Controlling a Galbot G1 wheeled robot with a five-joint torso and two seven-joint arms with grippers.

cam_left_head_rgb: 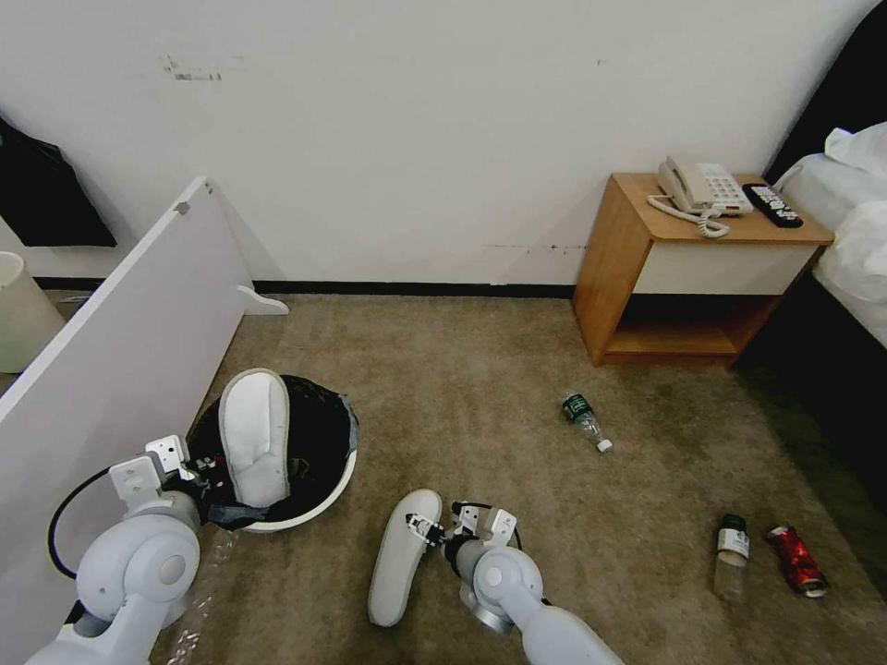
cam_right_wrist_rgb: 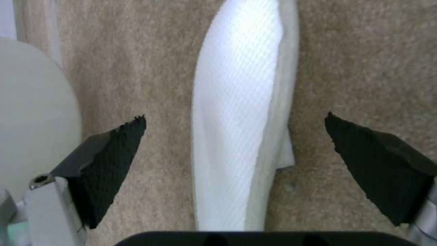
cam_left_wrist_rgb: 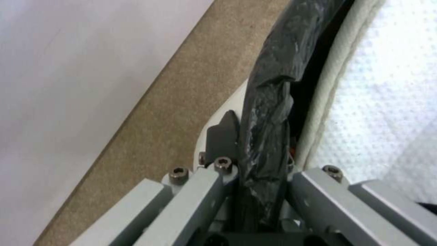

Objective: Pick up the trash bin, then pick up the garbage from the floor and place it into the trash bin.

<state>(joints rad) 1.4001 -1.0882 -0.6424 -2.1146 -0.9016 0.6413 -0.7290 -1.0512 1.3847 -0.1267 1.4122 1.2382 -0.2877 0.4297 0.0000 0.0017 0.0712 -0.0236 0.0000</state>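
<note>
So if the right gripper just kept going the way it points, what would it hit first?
Most likely the white slipper on the floor. The right gripper is open, with its fingers on either side of the slipper, which lies dead ahead. How much gap remains is hard to judge.

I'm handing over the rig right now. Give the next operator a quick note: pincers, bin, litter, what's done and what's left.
Left pincer: shut on the trash bin rim, bag pinched.
Right pincer: open, straddling the second slipper on the floor, not yet gripped.
Done: one slipper sits in the bin.
Left: second slipper, green-capped bottle, dark-capped bottle and red can, all on the carpet.
</note>
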